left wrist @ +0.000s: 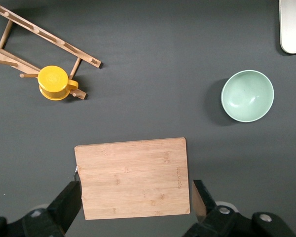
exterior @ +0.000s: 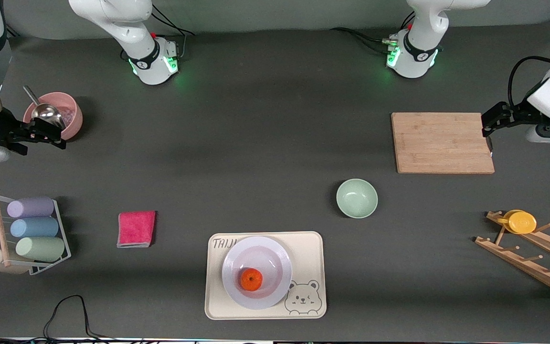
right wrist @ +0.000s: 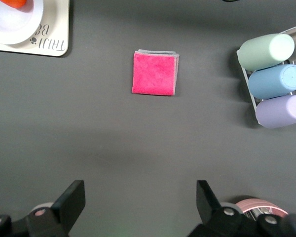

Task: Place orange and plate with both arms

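From the front view, the small round bright-orange orange [exterior: 251, 279] sits in the round glossy white plate [exterior: 275, 260], and the plate rests on the rectangular cream tray printed with a bear [exterior: 311, 248] at the edge of the dark grey surface [exterior: 256, 157] nearest the camera. The pale green bowl [exterior: 356, 198] stands farther from the camera than the tray, toward the left arm's end. The rectangular wooden cutting board [exterior: 442, 142] lies farther still, and the left gripper [exterior: 489, 129] hangs over its edge, jaws spread wide and empty. A wooden rack carrying a yellow cup [exterior: 521, 222] stands at that same end. The right gripper [exterior: 46, 134] waits just beside the pink bowl holding a metal scoop [exterior: 72, 112], jaws wide and empty. A folded pink cloth [exterior: 136, 229] lies between the tray and a wire rack of pastel cups [exterior: 36, 227].

In the left wrist view, the left gripper's [left wrist: 135, 197] dark fingers [left wrist: 69, 202] stand well apart on either side of the cutting board [left wrist: 132, 177], with the green bowl [left wrist: 247, 96] and yellow cup [left wrist: 54, 82] on the surface.

In the right wrist view, the right gripper [right wrist: 140, 200] is spread wide over bare surface, with the pink cloth [right wrist: 155, 73] and pastel cups [right wrist: 276, 79] in sight; a sliver of the orange [right wrist: 15, 3] on the plate [right wrist: 12, 24] shows at a corner.
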Motion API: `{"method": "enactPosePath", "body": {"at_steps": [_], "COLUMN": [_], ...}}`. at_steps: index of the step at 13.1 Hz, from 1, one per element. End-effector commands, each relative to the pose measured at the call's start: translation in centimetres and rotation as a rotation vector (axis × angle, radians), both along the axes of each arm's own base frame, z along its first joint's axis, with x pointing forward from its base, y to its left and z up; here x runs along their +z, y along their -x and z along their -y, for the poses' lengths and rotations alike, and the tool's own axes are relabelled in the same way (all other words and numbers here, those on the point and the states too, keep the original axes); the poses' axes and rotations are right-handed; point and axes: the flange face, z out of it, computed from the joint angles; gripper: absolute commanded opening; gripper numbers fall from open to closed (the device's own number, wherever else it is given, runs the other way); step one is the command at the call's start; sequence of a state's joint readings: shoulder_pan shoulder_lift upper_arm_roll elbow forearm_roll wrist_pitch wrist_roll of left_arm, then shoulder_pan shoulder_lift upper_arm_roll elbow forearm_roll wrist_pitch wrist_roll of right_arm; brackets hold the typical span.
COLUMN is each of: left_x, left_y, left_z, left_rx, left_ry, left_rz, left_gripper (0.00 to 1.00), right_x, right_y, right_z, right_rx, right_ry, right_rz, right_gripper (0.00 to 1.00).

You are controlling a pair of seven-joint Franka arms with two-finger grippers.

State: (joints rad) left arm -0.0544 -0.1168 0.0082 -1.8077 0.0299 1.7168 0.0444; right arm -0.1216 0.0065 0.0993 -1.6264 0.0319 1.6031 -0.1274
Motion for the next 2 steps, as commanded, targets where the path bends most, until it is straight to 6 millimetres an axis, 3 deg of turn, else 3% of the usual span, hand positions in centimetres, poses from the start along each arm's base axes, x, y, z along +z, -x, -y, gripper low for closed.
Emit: {"method": "enactPosePath", "body": {"at_steps": [1, 2], "left_x": [0.57, 0.65], "left_y": [-0.14, -0.15], "left_z": [-0.16, -0.16], "left_rx": [-0.016, -0.016], "left_ry": [0.000, 0.000], "left_rz": [-0.002, 0.000], "left_gripper": [1.00, 1.00], "right_x": [1.80, 2.25], "right_y": [-0.38, -0.30], "right_z": [-0.16, -0.17], "right_rx": [0.022, 0.022], "right_ry": [0.017, 0.018], "right_rz": [0.031, 0.039], "right_gripper": [1.00, 1.00]}}
